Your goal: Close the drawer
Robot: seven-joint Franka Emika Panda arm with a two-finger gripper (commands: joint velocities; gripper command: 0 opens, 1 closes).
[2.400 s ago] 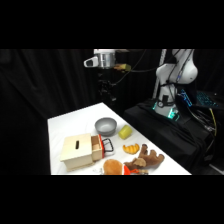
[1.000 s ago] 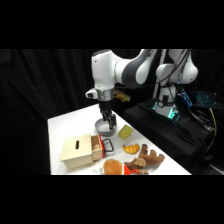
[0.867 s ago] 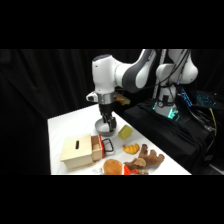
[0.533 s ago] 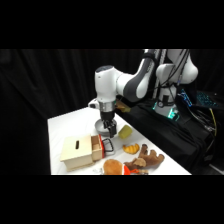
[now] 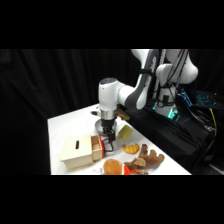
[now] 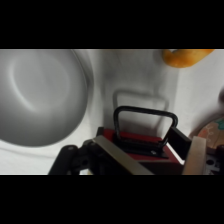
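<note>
Hanging low over the table [image 5: 65, 125], gripper [image 5: 108, 141] right at the drawer [image 5: 98, 147] front. Drawer sticking out of the box [image 5: 76, 152] toward the gripper, not yet pushed in. Fingers are spread; wrist view showing them wide apart at the bottom edge.

Wrist view: drawer [image 6: 145, 147] sitting just ahead of the gripper, red front facing up at the cam, dark loop handle [image 6: 145, 125] standing off it, casting a shadow on the table [image 6: 130, 70]. Grey bowl [image 6: 42, 95] lying ahead & to one side of the handle, close but not touching. Orange thing [image 6: 185, 56] further out, on the other side.

Side view: yellowish item [image 5: 125, 131] just beyond the gripper, orange item [image 5: 131, 148] & brown plush toy [image 5: 147, 160] beside it, away from the box. Round orange thing [image 5: 113, 166] nr table edge, below the gripper.
</note>
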